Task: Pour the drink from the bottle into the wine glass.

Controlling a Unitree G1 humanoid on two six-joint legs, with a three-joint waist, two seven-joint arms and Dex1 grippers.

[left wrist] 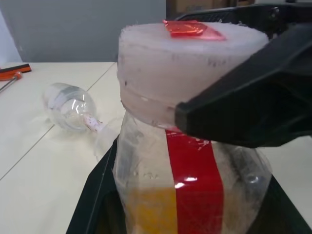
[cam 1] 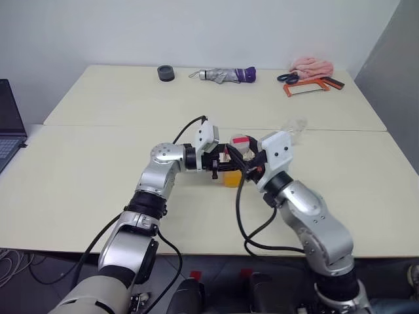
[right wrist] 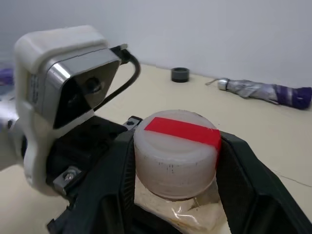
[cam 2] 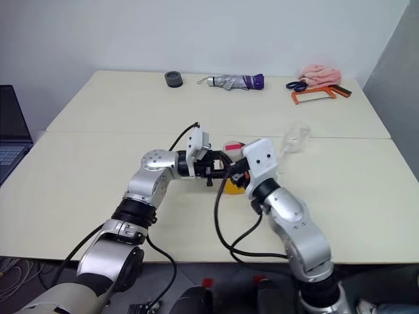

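The bottle (cam 1: 232, 175) stands upright just above the table's middle, clear plastic with a red label strip (left wrist: 195, 185) and orange-yellow drink (left wrist: 148, 214) in its lower part. My left gripper (cam 1: 219, 160) comes in from the left and is shut on the bottle's body. My right gripper (right wrist: 176, 146) comes in from the right; its black fingers (right wrist: 243, 180) sit against both sides of the white, red-marked cap (right wrist: 175, 151). The wine glass (left wrist: 68, 105) lies on its side on the table, to the right of and beyond the bottle (cam 2: 296, 137).
Along the far edge lie a black roll (cam 1: 166, 72), a folded grey and purple umbrella (cam 1: 229, 75), scissors (cam 1: 288, 77), an orange hacksaw (cam 1: 314, 85) and a pink cloth (cam 1: 313, 65). A laptop (cam 1: 8, 131) sits at the far left. A seam (cam 1: 131, 126) joins the two tables.
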